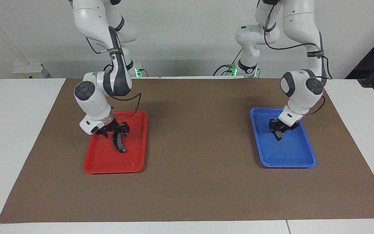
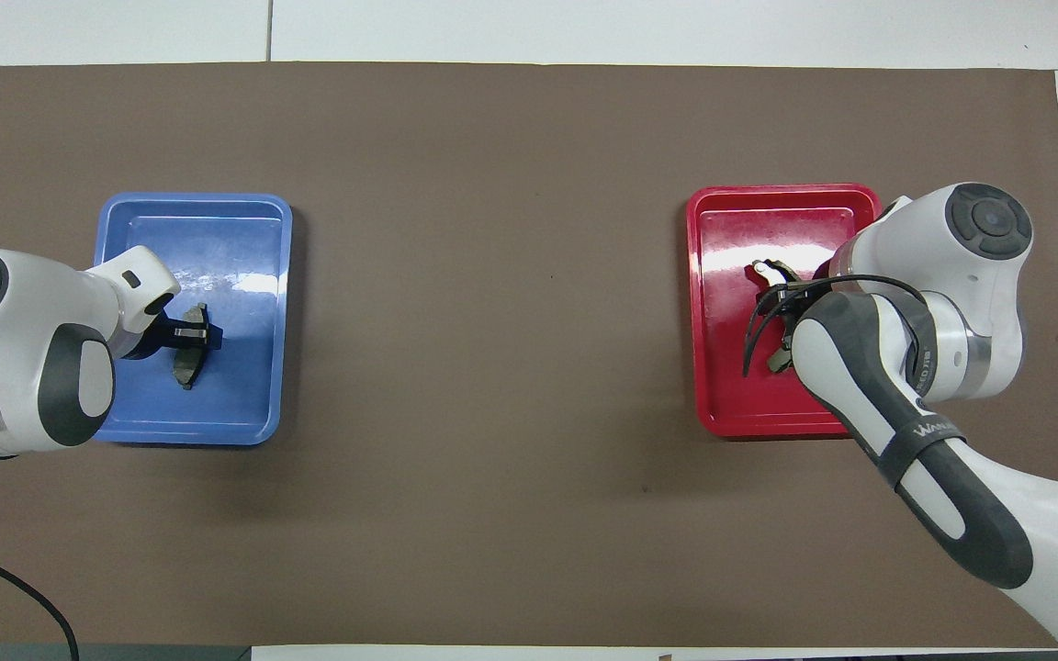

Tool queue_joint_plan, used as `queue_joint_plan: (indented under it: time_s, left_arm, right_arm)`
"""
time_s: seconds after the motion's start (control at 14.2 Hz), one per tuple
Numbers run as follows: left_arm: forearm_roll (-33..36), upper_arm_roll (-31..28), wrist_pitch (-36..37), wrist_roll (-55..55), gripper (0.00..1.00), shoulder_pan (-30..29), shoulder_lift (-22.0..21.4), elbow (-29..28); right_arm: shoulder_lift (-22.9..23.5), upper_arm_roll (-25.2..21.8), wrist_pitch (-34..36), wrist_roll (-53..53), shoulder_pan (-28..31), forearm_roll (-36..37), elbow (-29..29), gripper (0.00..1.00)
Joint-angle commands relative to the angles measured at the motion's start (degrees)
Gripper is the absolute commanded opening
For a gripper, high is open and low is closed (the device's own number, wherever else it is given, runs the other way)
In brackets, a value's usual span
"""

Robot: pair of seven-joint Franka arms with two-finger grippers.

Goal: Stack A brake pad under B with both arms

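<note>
The A brake pad [image 1: 278, 134], small, dark grey and lens-shaped, stands on edge in the blue tray [image 1: 287, 164], between the fingers of my left gripper [image 1: 279, 128]. In the overhead view the pad [image 2: 186, 360] shows under the left gripper [image 2: 198, 332] in the blue tray [image 2: 194, 200]. B [image 1: 119, 143], the long black crescent pad, hangs tilted from my right gripper [image 1: 119, 130] low over the red tray [image 1: 109, 169]. In the overhead view the right arm hides most of B [image 2: 770, 273] in the red tray [image 2: 768, 193].
A brown mat [image 1: 200, 136] covers the table between the two trays. The blue tray lies toward the left arm's end and the red tray toward the right arm's end. White table surface [image 1: 15, 130] borders the mat.
</note>
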State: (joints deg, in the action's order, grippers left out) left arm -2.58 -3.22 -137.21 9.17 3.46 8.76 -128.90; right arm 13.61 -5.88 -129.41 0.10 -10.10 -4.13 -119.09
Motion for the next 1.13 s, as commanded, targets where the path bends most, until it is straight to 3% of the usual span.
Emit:
queue_joint_plan:
  time_s: [0.0, 0.63, 0.84, 1.06]
  left_arm:
    - [0.73, -0.56, 0.28, 0.77, 0.01, 0.59, 0.73, -0.22]
    - [0.73, -0.39, 17.31, -1.33, 0.01, 2.16, -0.41, 14.45]
    - [0.82, 2.76, 18.74, -10.8, 0.01, 4.88, -1.2, 16.66]
    - [4.5, 11.98, 19.26, -27.04, 0.01, 5.16, -1.03, 19.64]
  right_arm:
    - [0.89, 0.25, -1.28, -1.86, 0.6, -0.97, -0.35, 0.89]
    - [0.89, 0.25, -1.19, -5.9, 0.6, -0.97, -0.61, 0.74]
    - [0.89, 0.16, -0.93, -7.92, 0.78, -0.97, -0.61, 0.72]
    - [0.89, 0.16, -0.84, -8.8, 1.57, -0.97, -0.53, 0.72]
